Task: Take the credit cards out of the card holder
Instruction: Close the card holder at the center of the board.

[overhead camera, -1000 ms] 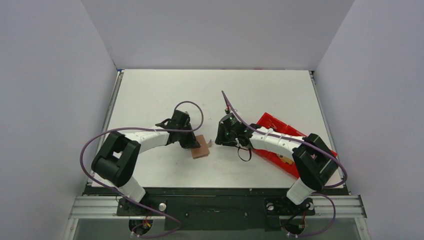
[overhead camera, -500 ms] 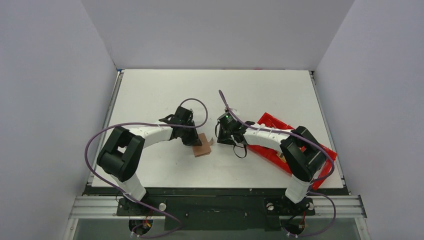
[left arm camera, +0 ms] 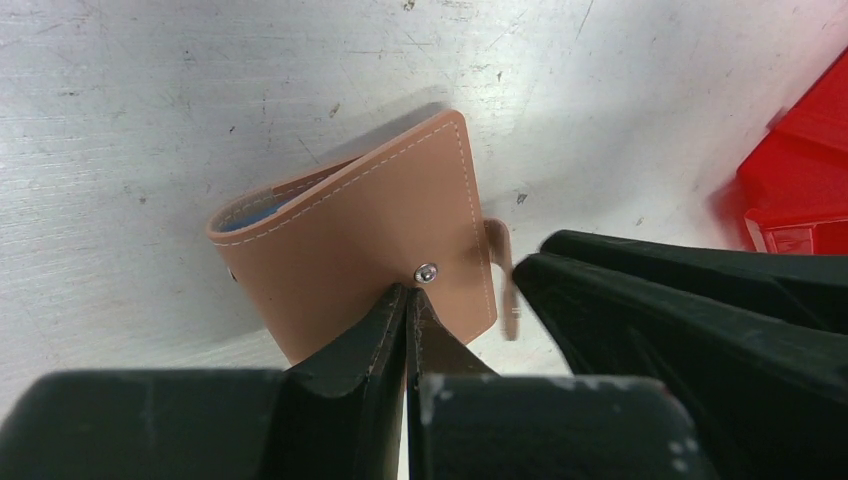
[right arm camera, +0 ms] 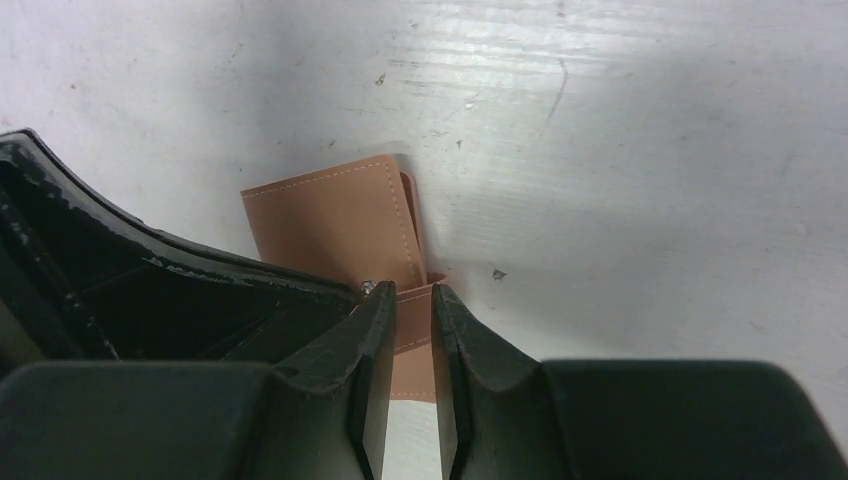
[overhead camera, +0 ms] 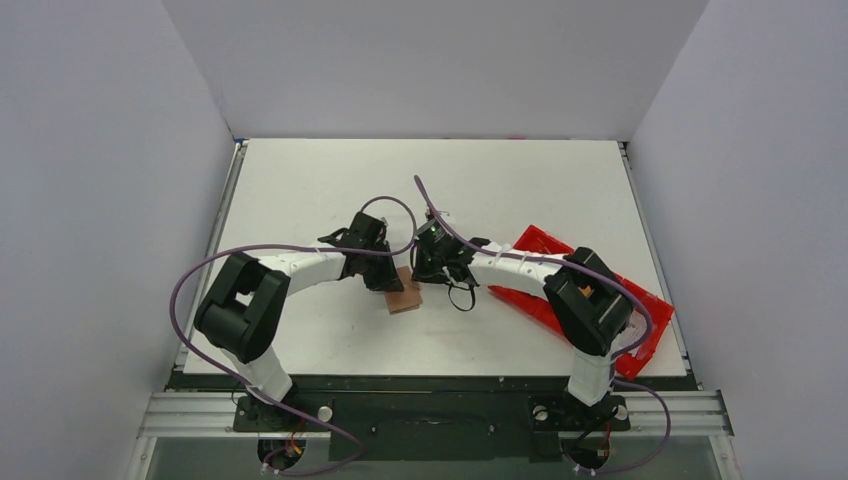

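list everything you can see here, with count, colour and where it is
table: 1, white, under everything
card holder: 1, brown, folded, mid-table
strap tab: 1, brown, on the card holder's edge
tray: 1, red, right side of table
cables: 2, purple, one along each arm
left gripper: 1, black, jaws closed, tips at the card holder's snap
right gripper: 1, black, jaws nearly closed around strap tab, grip unclear
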You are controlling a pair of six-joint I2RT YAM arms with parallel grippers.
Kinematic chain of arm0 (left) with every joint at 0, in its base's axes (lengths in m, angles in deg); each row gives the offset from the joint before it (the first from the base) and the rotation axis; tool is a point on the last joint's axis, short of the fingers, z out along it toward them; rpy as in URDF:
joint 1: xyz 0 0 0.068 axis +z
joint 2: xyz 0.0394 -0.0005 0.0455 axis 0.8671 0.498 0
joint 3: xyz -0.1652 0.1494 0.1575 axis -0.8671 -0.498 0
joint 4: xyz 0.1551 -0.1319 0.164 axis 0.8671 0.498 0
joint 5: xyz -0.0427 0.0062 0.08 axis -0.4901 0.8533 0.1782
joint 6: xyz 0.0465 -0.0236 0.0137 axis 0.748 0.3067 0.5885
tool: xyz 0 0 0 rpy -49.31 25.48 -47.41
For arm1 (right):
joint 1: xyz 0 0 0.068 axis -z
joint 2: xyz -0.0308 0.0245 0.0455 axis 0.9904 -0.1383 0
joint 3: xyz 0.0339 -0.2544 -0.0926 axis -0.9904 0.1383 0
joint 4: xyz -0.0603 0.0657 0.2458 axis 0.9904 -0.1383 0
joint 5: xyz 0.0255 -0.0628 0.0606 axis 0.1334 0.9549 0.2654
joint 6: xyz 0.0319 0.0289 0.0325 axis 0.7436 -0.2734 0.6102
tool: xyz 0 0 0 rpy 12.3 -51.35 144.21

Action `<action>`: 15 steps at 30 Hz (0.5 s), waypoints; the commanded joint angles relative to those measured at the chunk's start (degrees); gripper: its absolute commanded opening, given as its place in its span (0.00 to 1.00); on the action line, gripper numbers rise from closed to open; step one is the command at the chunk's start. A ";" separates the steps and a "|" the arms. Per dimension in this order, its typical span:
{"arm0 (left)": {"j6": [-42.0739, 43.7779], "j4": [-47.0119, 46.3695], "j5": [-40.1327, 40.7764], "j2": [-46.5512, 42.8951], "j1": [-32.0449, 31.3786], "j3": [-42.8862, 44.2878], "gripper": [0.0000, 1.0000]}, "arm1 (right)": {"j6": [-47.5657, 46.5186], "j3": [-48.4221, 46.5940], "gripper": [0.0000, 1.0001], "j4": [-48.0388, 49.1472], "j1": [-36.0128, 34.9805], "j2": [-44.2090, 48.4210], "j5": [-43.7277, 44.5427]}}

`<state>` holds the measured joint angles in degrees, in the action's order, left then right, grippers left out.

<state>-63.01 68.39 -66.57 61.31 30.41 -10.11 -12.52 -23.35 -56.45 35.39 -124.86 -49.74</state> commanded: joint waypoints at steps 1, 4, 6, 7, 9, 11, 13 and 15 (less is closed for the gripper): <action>2.09 1.96 2.87 2.02 -0.26 0.58 0.00 | -0.88 -2.51 0.17 1.47 -1.53 -3.23 -0.47; 2.27 2.04 2.53 2.09 -0.26 0.78 0.00 | -0.51 -2.83 0.17 1.59 -2.08 -4.99 -2.79; 2.36 1.97 2.43 2.21 -0.26 0.95 0.00 | -0.16 -2.58 0.17 2.11 -2.27 -5.98 -3.35; 2.37 1.92 2.30 2.23 -0.26 1.05 0.00 | -0.04 -2.32 0.16 2.49 -2.27 -6.32 -3.45; 2.35 1.92 2.11 2.11 -0.26 1.17 0.00 | 0.22 -2.12 0.16 2.82 -2.36 -7.14 -3.89; 2.37 2.00 1.99 1.49 -0.26 1.28 0.00 | 0.54 -1.90 0.15 3.00 -2.35 -7.57 -4.04; 2.47 2.46 2.06 0.63 -0.26 1.49 0.00 | 0.72 -1.49 0.15 3.20 -2.31 -7.34 -3.89; 2.77 3.31 2.30 -0.57 -0.25 2.08 0.00 | 0.87 -1.07 0.15 3.16 -2.15 -7.11 -3.63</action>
<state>-62.18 69.17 -66.74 61.49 30.44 -9.63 -12.45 -24.83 -55.01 34.00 -129.54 -51.29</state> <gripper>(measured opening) 0.003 0.155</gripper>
